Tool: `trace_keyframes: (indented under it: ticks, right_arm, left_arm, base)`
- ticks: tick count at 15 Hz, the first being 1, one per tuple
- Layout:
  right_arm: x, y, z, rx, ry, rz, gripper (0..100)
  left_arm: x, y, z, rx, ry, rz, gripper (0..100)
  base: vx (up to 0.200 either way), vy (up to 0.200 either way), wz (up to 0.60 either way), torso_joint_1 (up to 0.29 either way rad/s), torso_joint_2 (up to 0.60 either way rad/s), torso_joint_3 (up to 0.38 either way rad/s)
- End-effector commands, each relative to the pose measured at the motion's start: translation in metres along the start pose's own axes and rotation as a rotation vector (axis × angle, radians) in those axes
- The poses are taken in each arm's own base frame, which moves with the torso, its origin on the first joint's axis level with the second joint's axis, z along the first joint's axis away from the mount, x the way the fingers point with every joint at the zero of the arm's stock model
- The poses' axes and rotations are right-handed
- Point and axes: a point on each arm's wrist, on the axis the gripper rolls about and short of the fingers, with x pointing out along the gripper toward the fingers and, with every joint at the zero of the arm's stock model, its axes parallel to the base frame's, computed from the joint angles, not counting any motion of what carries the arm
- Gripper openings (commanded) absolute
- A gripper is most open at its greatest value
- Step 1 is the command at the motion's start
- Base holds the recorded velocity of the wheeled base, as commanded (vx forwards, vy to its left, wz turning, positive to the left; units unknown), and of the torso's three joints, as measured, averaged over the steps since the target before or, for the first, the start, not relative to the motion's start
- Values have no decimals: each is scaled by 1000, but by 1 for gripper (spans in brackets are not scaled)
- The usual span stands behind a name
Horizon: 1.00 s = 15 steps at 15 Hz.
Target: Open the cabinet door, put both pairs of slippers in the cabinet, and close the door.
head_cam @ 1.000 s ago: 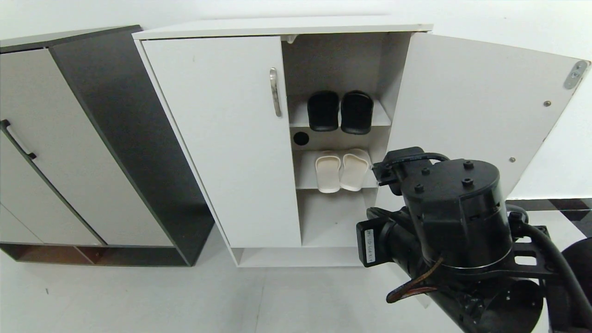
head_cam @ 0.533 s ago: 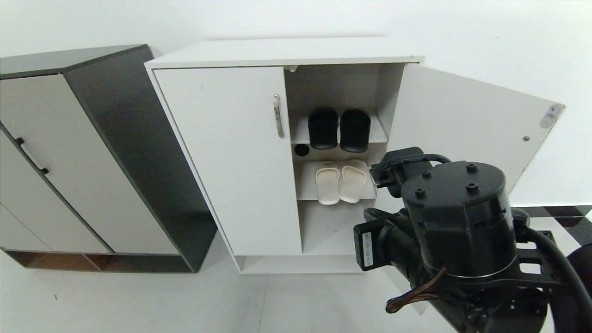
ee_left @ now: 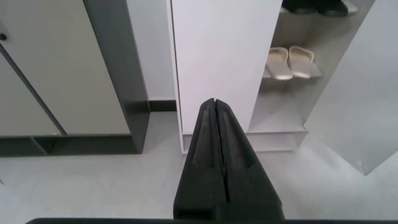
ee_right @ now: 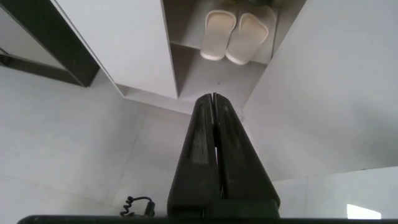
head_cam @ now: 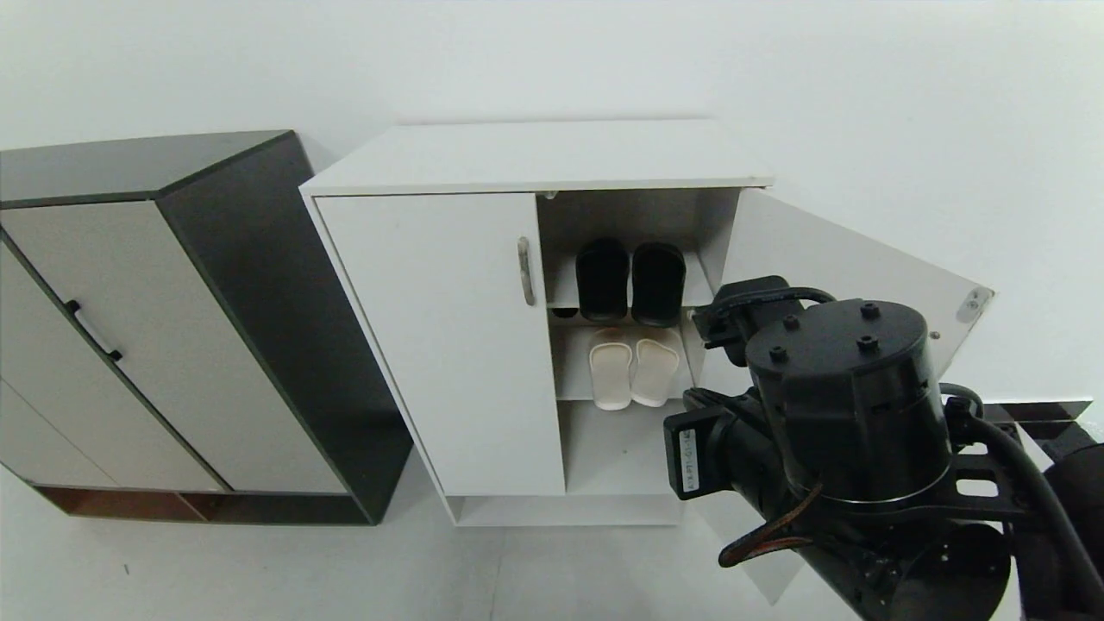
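The white cabinet (head_cam: 535, 155) stands with its right door (head_cam: 845, 267) swung open and its left door (head_cam: 440, 345) closed. A black pair of slippers (head_cam: 630, 280) rests on the upper shelf. A white pair of slippers (head_cam: 634, 371) lies on the shelf below, also seen as white slippers (ee_left: 291, 62) and white slippers (ee_right: 235, 28) from the wrists. My left gripper (ee_left: 214, 104) is shut on nothing, out in front of the closed door above the floor. My right gripper (ee_right: 214, 99) is shut and empty, low before the open compartment, beside the open door (ee_right: 336, 93).
A dark cabinet with grey doors (head_cam: 172, 328) stands close to the left of the white one. The closed door carries a metal handle (head_cam: 525, 271). Bare light floor (head_cam: 345, 569) lies in front of both. The open door juts out to the right.
The whole head view has shifted: the cabinets now look smaller and lower, so the camera has drawn back. Slippers and doors keep their places.
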Motion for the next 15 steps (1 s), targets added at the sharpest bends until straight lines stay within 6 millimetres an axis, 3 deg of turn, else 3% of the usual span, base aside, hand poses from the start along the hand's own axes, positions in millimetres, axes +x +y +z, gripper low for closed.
trace_keyframes:
  ticks: [1, 15]
  right_arm:
    - [0, 1, -1, -2, 2, 0, 0]
    - [1, -1, -6, -17, 21, 12, 0]
  left_arm:
    - [0, 0, 0, 0, 1, 0, 0]
    - [0, 0, 0, 0, 1, 0, 0]
  base:
    - [0, 0, 0, 163, -481, -305]
    - [0, 0, 0, 197, -493, -296]
